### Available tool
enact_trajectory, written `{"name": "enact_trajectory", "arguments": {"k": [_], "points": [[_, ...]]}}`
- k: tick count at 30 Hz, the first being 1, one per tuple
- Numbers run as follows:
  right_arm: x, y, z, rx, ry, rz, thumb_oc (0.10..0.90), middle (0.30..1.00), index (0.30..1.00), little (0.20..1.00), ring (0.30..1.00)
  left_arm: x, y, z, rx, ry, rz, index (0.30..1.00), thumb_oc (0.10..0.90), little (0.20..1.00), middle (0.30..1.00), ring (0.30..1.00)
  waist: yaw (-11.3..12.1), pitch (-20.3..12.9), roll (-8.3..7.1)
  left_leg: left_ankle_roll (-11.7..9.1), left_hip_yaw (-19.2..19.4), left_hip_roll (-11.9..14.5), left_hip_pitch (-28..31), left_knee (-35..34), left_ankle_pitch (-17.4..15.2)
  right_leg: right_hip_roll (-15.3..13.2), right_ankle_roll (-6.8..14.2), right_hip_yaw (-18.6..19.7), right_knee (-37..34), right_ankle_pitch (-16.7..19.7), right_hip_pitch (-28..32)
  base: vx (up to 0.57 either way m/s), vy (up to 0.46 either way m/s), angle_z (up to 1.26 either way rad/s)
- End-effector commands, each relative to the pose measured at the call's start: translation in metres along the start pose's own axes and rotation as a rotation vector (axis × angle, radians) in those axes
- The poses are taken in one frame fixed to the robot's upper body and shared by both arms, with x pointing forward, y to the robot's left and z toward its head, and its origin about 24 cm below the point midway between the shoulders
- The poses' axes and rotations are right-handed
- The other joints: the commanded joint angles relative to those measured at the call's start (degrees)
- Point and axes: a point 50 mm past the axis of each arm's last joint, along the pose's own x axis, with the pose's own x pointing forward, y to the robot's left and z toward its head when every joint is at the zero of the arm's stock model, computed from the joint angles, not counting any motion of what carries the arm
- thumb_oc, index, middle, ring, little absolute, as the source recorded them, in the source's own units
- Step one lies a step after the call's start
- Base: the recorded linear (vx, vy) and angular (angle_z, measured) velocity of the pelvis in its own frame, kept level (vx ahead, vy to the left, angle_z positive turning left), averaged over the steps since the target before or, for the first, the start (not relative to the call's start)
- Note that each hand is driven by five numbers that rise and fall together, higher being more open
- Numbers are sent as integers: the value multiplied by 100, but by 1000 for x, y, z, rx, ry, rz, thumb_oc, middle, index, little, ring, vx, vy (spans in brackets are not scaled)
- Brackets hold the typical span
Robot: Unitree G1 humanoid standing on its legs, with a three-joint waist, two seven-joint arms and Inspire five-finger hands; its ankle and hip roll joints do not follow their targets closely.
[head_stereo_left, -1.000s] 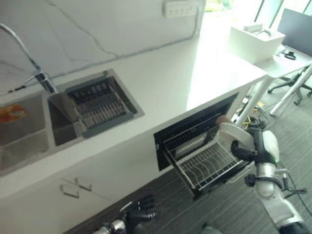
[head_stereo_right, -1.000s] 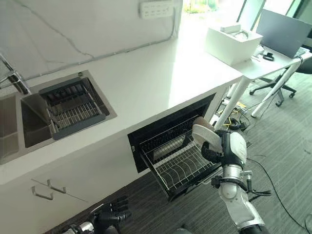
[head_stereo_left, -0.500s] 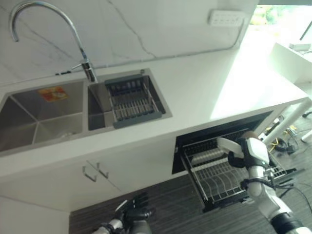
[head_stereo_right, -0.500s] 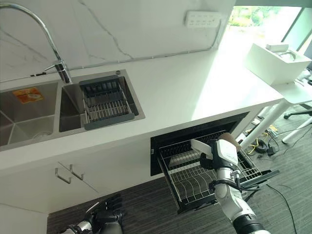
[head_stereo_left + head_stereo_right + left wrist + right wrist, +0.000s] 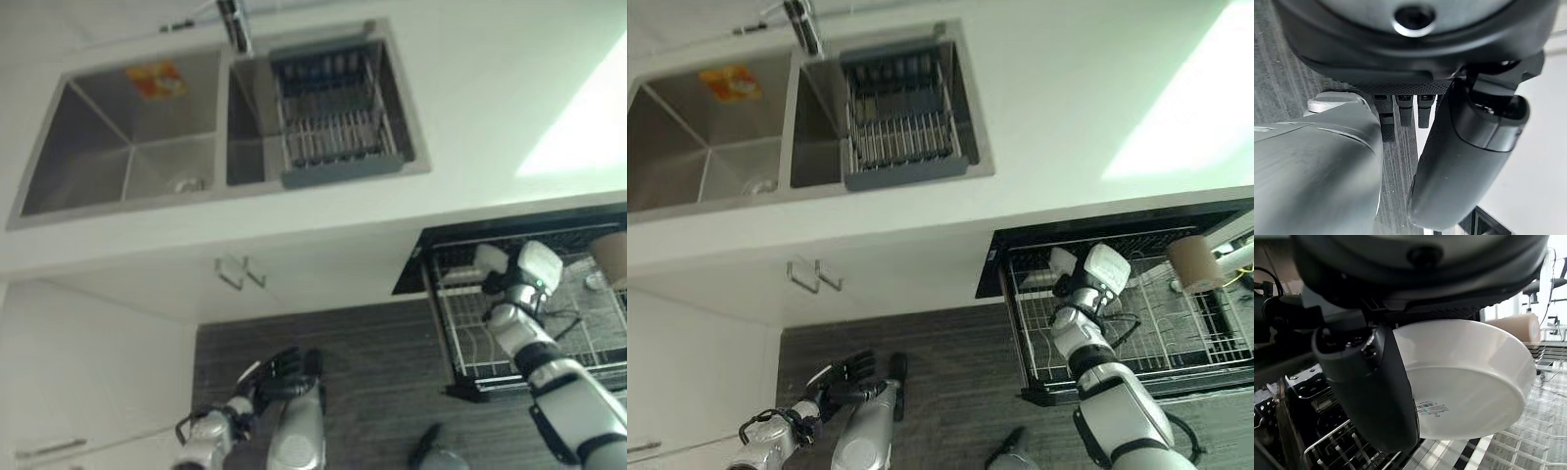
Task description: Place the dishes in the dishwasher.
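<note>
While the right hand (image 5: 1376,396) is clasping the white bowl (image 5: 1469,382), the dishwasher rack (image 5: 1176,338) is lying directly beneath, toward six o'clock.

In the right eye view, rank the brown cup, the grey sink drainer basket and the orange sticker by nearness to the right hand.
1. Brown cup: in the rack, beside the right hand.
2. Drainer basket: in the sink's right basin.
3. Orange sticker: in the left basin, farthest.

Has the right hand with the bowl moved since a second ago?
Yes. The right hand carried the bowl from the rack's right end to its left end.
</note>
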Motion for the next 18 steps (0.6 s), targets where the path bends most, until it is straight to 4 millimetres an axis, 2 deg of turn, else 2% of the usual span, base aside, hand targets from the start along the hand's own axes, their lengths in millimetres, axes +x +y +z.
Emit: {"name": "enact_trajectory", "arguments": {"k": [1, 8, 12, 13, 14, 18], "points": [[29, -57, 8, -12, -29, -271, 400, 300, 300, 300, 300, -22, 22, -24, 24, 81, 89, 900, 800, 900, 900, 900, 35, -197, -102, 35, 115, -129, 466, 277, -1194, 179, -56, 148, 186, -105, -334, -136, -24, 5], [38, -71, 6, -80, 26, -287, 400, 300, 300, 300, 300, -19, 22, -13, 15, 21, 96, 900, 800, 900, 900, 900, 113, -12, -24, 85, 72, -184, 182, 277, -1170, 137, -17, 125, 186, -20, -593, -72, -7, 6], [39, -61, -2, -77, 99, -132, 400, 300, 300, 300, 300, -17, 20, -6, 6, -9, 89, 900, 800, 900, 900, 900, 117, 39, -10, 93, 84, -189, 110, 277, -1161, 115, -13, 127, 186, 3, -673, -54, 13, 2], [38, -55, -8, -58, 139, -67, 427, 340, 340, 340, 340, -16, 19, -4, 5, -15, 86, 900, 800, 900, 900, 900, 117, 49, -11, 92, 90, -180, 99, 277, -1160, 107, -16, 131, 186, 8, -689, -59, 12, 1], [35, -47, -10, -29, 156, -2, 800, 900, 900, 900, 900, -14, 18, 0, 6, -22, 82, 900, 800, 900, 900, 900, 118, 59, -17, 94, 96, -169, 91, 277, -1162, 99, -20, 135, 186, 11, -701, -45, 1, 1], [27, -29, -22, -17, 231, 166, 800, 900, 900, 900, 900, -11, 15, 10, 19, -34, 71, 900, 800, 900, 900, 900, 123, 101, -36, 79, 113, -135, 125, 277, -1162, 72, -21, 116, 186, 38, -684, -8, -2, 0]]}}
